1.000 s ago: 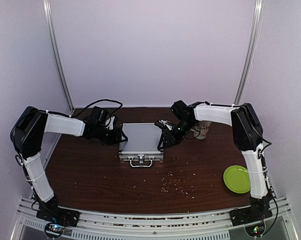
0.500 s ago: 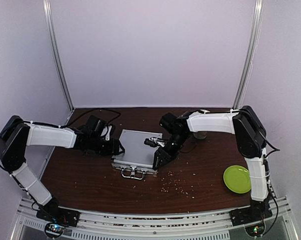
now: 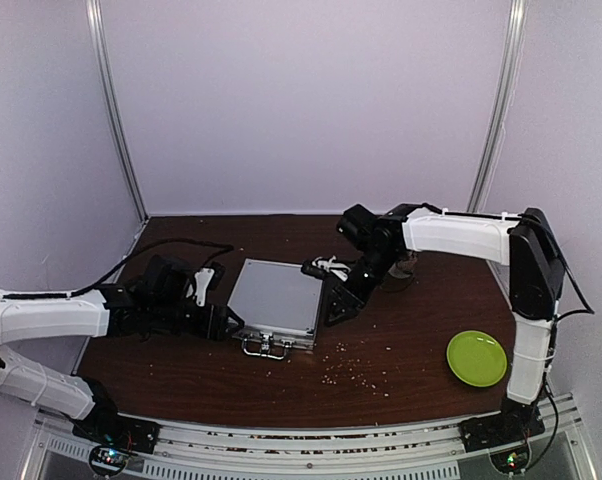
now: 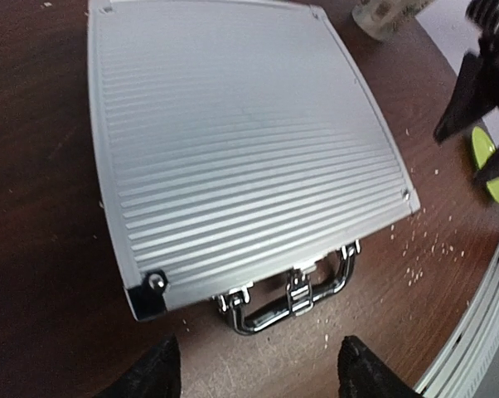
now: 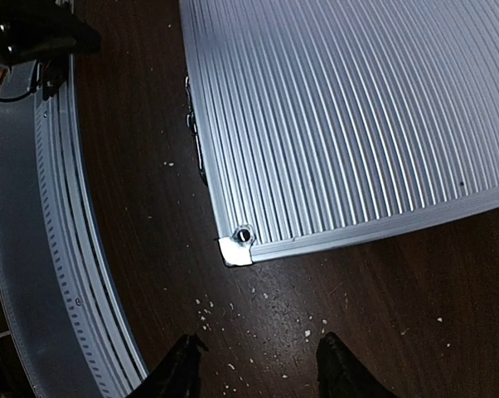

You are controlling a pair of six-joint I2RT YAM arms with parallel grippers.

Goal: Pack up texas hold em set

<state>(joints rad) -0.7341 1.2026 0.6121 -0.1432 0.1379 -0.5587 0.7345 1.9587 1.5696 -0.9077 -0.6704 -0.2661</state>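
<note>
Top external shows the flat, ribbed silver aluminium case [image 3: 273, 300] lying closed on the dark brown wooden counter [image 3: 401, 350]. Left gripper [image 4: 262, 369] and right gripper [image 5: 259, 365] flank it, jaws released, grasping nothing.

Left white-and-black arm [image 3: 46, 312] stretched low toward the right, left black two-finger gripper [image 3: 221, 325] with jaws parted; right white-and-black arm [image 3: 451, 235] reaching left, wrist angled downward, right black two-finger gripper [image 3: 338, 305] likewise parted.
</note>
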